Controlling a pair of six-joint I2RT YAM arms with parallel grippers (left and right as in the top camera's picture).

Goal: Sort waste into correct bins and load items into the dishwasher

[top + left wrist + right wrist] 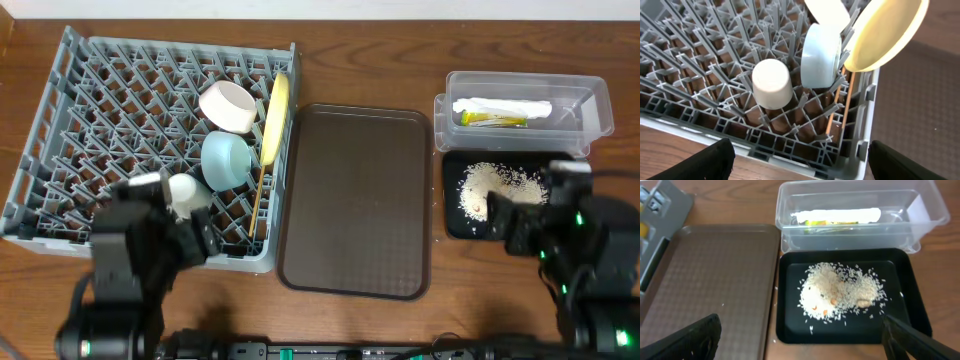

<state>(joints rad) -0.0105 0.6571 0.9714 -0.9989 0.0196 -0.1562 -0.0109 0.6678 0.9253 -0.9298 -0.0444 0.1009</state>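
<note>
The rack (100, 120) held one white bowl (228, 105), one blue bowl (226, 160), one cup (185, 190), two chopsticks (257, 195), one plate (276, 118) at three o'clock; left gripper (800, 160) and right gripper (800, 330) gaped empty.

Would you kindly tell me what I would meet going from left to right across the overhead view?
small white cup → light blue bowl → yellow plate → brown serving tray → black tray
</note>
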